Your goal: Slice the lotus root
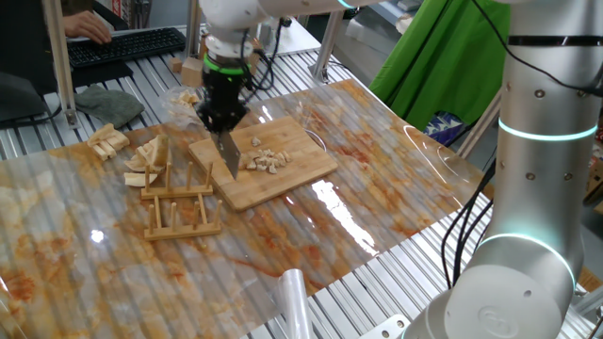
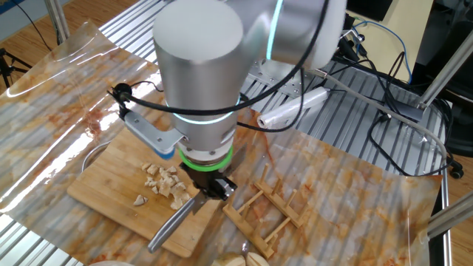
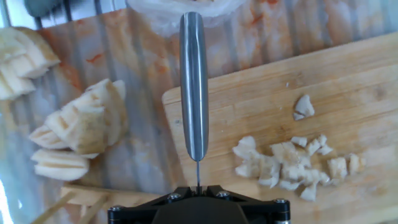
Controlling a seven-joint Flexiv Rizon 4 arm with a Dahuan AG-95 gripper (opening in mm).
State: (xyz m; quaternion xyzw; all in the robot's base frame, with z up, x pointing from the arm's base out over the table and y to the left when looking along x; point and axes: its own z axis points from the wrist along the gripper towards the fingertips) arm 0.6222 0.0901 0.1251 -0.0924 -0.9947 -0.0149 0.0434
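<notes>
The lotus root (image 1: 265, 160) is a cluster of small cream cut bits on the wooden board (image 1: 292, 174). It also shows in the other fixed view (image 2: 164, 183) and in the hand view (image 3: 292, 165). My gripper (image 1: 224, 122) is shut on a steel knife (image 1: 229, 156) and holds it blade down over the board's left end, left of the bits. In the hand view the knife (image 3: 194, 87) points away from me, along the board's left edge (image 3: 186, 106). In the other fixed view the knife (image 2: 174, 220) slants off the board's near edge.
Larger tan wedge pieces (image 1: 149, 158) lie left of the board, also in the hand view (image 3: 84, 124). A wooden rack (image 1: 179, 202) stands in front of them. A clear plastic bag (image 1: 184, 99) lies behind. A white roll (image 1: 292, 301) lies at the near edge.
</notes>
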